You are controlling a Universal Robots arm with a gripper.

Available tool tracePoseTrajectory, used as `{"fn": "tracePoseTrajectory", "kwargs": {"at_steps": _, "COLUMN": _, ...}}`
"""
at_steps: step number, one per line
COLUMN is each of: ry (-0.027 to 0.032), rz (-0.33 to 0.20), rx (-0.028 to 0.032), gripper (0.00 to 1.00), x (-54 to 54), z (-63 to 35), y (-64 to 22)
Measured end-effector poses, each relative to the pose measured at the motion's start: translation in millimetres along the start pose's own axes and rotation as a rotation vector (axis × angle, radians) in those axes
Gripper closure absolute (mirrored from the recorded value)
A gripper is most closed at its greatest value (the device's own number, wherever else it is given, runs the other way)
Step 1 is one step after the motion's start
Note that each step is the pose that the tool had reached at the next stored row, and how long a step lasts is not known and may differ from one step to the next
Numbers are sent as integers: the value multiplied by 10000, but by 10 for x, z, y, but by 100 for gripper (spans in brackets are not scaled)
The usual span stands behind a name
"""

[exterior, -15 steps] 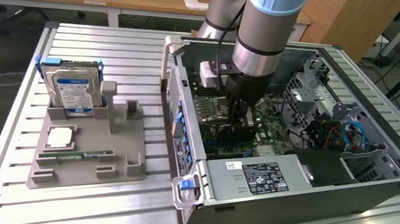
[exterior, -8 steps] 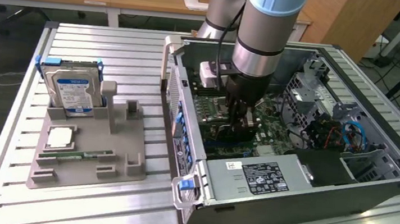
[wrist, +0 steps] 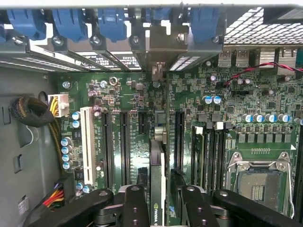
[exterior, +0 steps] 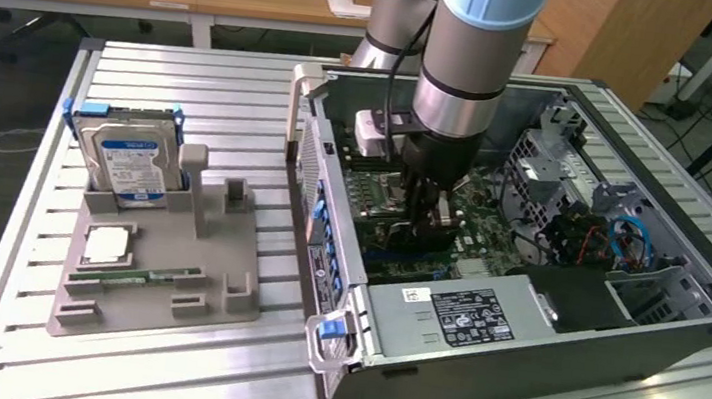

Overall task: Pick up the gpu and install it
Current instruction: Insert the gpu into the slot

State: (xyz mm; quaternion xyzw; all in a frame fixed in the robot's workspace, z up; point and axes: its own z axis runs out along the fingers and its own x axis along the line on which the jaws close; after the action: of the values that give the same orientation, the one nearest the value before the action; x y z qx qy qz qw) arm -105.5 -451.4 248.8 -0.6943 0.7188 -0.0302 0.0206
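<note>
The gpu [wrist: 157, 161] stands on edge inside the open computer case [exterior: 663, 335], seen as a thin dark card with a small green logo near its lower end. My gripper [wrist: 161, 194] is part open around it, one black finger [wrist: 135, 203] on each side. The card runs down over the green motherboard [wrist: 128, 94], between two long black slots [wrist: 125, 142]. In the exterior view my gripper [exterior: 418, 217] is deep in the case, and the gpu [exterior: 422, 239] shows as a dark shape under the fingers.
A grey fixture [exterior: 154, 267] on the exterior view's left holds the upright hard drive [exterior: 132, 164], a CPU [exterior: 105, 244] and a green memory stick [exterior: 119, 278]. Inside the case are the power supply [exterior: 464, 312], drive cages [exterior: 560, 173] and the open CPU socket [wrist: 258, 182].
</note>
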Motion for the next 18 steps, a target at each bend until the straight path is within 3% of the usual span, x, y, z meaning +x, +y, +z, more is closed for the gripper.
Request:
{"fn": "tracePoseTrajectory", "kwargs": {"at_steps": 4, "ry": -2, "rz": 1, "rx": 1, "gripper": 67, "x": 0, "z": -43, "y": -3}}
{"fn": "tracePoseTrajectory", "kwargs": {"at_steps": 8, "ry": -1, "rz": 1, "rx": 1, "gripper": 68, "x": 1, "z": -147, "y": -11}}
{"fn": "tracePoseTrajectory", "kwargs": {"at_steps": 9, "ry": -1, "rz": 1, "rx": 1, "gripper": 74, "x": 2, "z": -174, "y": -13}}
{"fn": "tracePoseTrajectory", "kwargs": {"at_steps": 11, "ry": -2, "rz": 0, "rx": 2, "gripper": 75, "x": 2, "z": -216, "y": -16}}
{"fn": "tracePoseTrajectory", "kwargs": {"at_steps": 18, "ry": -2, "rz": 0, "rx": 1, "gripper": 75, "x": 2, "z": -221, "y": -16}}
